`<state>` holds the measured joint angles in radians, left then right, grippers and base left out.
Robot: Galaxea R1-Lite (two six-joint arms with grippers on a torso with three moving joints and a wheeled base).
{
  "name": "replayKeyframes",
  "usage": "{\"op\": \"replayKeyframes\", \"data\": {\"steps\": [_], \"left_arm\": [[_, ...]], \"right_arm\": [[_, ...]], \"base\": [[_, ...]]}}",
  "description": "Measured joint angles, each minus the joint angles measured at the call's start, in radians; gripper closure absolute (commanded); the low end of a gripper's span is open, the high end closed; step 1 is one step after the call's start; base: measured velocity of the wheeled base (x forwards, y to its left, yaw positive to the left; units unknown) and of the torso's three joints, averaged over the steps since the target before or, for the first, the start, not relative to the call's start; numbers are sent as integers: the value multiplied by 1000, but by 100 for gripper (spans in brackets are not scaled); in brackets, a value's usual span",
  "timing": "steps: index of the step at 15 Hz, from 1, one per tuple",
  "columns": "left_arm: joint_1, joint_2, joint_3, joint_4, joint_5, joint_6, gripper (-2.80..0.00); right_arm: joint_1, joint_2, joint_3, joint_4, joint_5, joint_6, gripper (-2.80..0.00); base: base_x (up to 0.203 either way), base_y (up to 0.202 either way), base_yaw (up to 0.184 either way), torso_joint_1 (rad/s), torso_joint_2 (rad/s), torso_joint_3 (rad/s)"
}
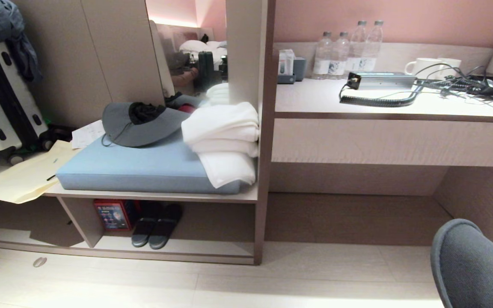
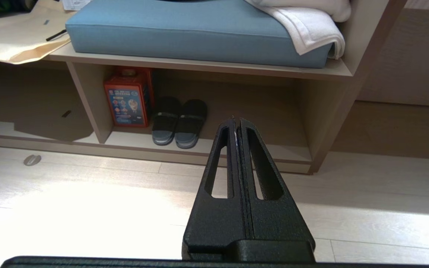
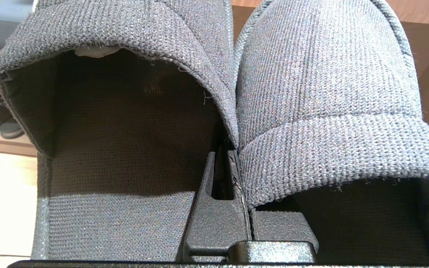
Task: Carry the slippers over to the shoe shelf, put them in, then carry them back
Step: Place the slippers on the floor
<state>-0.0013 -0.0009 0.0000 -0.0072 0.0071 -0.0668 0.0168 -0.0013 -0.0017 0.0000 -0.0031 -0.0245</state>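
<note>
We are mid-carry: our right gripper [image 3: 223,152] pinches the grey knit slippers [image 3: 311,93] by their touching inner walls, our left gripper [image 2: 237,121] idles pressed together, and reaching the shoe shelf [image 1: 212,248], ahead-left of the right gripper, probably calls for driving closer.

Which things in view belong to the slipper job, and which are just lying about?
Job in hand:
grey knit slippers, clamped in the right gripper
shoe shelf, bottom tier
left gripper, shut and empty

Lying about:
dark slides in the shelf
red box
blue cushion
hat
towels
suitcase
water bottles
cups
cables
</note>
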Motion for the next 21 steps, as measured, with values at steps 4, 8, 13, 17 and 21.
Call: {"op": "replayKeyframes", "data": {"steps": [4,8,13,17,21], "left_arm": [[-1,0,0,1,1,0,0],[-1,1,0,2,0,0,0],[0,1,0,2,0,0,0],[0,1,0,2,0,0,0],[0,1,0,2,1,0,0]], "right_arm": [[0,0,0,0,0,0,0],[0,0,0,0,0,0,0],[0,0,0,0,0,1,0],[-1,0,0,0,0,1,0],[0,0,0,0,0,1,0]], "base": [[0,0,0,2,3,-156],[0,0,0,4,3,-197],[0,0,0,2,3,-202],[0,0,0,5,3,-197],[0,0,0,5,3,-199]]}}
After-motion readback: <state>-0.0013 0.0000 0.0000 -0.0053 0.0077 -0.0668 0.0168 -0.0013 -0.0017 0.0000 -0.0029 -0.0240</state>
